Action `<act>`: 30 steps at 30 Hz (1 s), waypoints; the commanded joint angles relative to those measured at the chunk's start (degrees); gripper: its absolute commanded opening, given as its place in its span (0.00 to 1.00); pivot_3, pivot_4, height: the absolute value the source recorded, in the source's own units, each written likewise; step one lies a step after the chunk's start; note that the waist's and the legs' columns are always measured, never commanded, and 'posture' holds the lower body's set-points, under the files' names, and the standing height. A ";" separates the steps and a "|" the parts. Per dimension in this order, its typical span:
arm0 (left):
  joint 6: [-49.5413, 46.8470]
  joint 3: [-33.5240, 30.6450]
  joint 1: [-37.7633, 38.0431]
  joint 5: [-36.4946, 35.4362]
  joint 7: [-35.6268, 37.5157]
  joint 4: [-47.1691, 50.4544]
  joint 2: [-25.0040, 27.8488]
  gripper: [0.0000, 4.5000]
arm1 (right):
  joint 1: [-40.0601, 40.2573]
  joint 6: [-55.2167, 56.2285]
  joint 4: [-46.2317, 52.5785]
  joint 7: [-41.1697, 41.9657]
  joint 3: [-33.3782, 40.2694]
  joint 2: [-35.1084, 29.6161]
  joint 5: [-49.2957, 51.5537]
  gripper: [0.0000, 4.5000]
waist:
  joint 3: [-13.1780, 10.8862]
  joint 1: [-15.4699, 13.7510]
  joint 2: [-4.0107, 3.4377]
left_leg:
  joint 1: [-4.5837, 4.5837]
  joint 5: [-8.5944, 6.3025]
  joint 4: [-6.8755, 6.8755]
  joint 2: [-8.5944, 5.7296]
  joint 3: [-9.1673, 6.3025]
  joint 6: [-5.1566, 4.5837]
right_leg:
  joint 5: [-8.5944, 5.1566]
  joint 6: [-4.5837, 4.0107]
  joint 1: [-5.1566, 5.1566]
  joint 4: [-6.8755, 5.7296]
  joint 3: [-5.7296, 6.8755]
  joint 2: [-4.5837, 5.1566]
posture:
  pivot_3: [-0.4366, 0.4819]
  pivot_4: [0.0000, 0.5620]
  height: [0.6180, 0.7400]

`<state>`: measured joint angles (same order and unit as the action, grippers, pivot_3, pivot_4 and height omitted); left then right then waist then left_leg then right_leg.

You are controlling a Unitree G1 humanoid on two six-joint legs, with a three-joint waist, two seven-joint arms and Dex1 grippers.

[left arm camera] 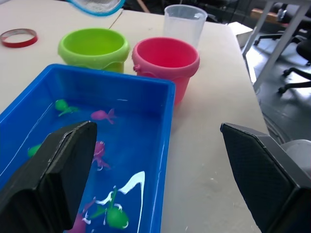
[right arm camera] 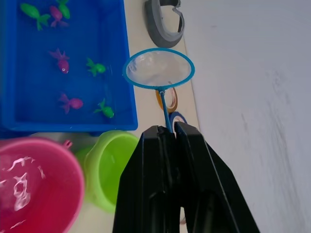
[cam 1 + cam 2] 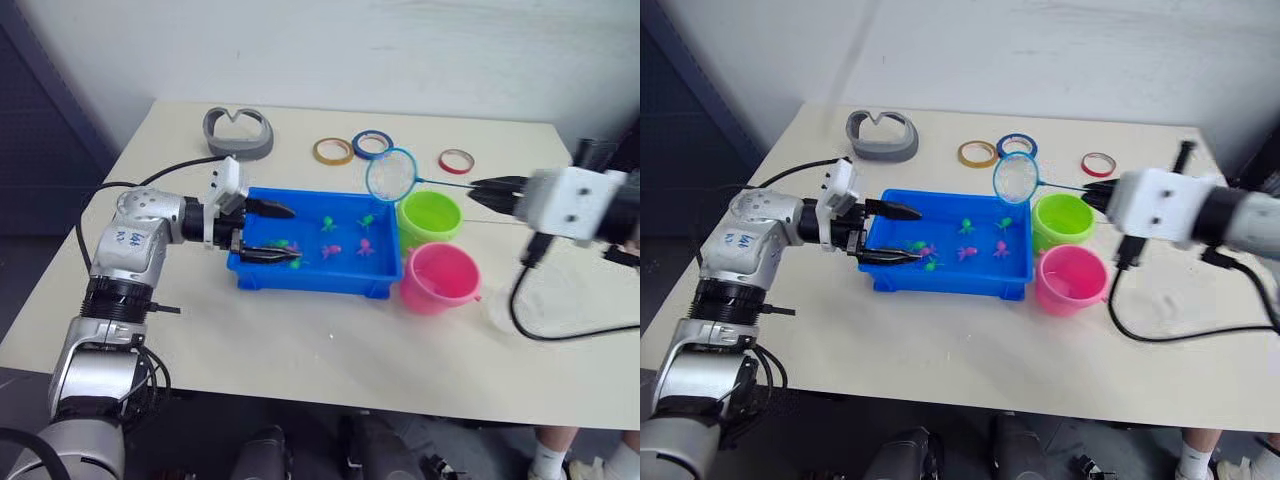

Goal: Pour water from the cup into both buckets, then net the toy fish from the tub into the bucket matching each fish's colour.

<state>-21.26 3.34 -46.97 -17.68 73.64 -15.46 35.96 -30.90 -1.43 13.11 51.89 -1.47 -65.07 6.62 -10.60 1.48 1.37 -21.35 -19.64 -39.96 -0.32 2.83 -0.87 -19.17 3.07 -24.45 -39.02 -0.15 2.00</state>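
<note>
We are holding the net point(image 2: 158, 68) in the right gripper point(image 2: 171, 133), whose two black fingers are clamped on the thin handle; the hoop is hanging above the far right corner of the tub point(image 3: 262, 276), beside the green bucket point(image 3: 428, 219). The left gripper point(image 3: 268, 232) is spread wide across the tub's left end wall, one finger over the water, one outside the near rim, hovering rather than gripping. The hoop looks empty.

Judgement: we are at the netting step. To do it well we should be dipping the hoop under one fish point(image 2: 69, 102) at a time, lifting slowly, and keeping the tub steadied.

Materials: the tub is rigid glossy blue plastic, shallow, rimmed, with thin water. The fish are tiny moulded pieces, magenta and green. The pink bucket point(image 3: 440, 279), just right of the tub, is holding water. The clear cup point(image 1: 183, 23) is standing to the right of it on the matte table point(image 3: 300, 350).
</note>
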 commanded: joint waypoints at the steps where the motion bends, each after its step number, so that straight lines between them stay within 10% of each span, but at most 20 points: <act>1: -2.16 -2.16 1.35 -1.06 -2.92 5.00 1.33 0.99 | -8.31 13.79 -12.70 1.70 -9.02 3.36 -13.09 0.00 | 0.00 -0.28 0.00 | -0.06 -0.02 -0.02 -0.01 0.00 -0.04 | 0.00 0.00 -0.04 0.04 0.02 0.02 | 0.48 0.27 1.00; 14: -7.12 -5.35 5.70 -3.89 -6.90 12.79 4.28 0.99 | -19.52 39.26 -34.87 -0.13 -16.59 8.35 -26.72 0.00 | 0.00 0.22 -0.01 | -0.16 -0.04 -0.07 -0.04 0.01 -0.08 | 0.00 0.00 -0.13 0.00 0.04 0.08 | 0.48 0.27 1.00; 30: -8.14 -4.91 4.46 -5.39 -8.29 13.55 3.58 0.99 | -13.43 28.69 -28.87 8.09 -13.52 10.21 -17.27 0.00 | 0.00 0.14 -0.01 | -0.16 -0.04 -0.06 -0.04 0.00 -0.08 | 0.00 0.00 -0.12 0.00 0.06 0.08 | 0.48 0.27 1.00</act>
<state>-29.59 -0.94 -41.34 -22.17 65.54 -3.21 39.22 -44.90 31.91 -18.96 57.83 -17.45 -54.74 -14.72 -10.59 1.62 1.35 -21.52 -19.68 -40.03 -0.35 2.83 -0.95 -19.16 3.08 -24.56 -39.02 -0.10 2.08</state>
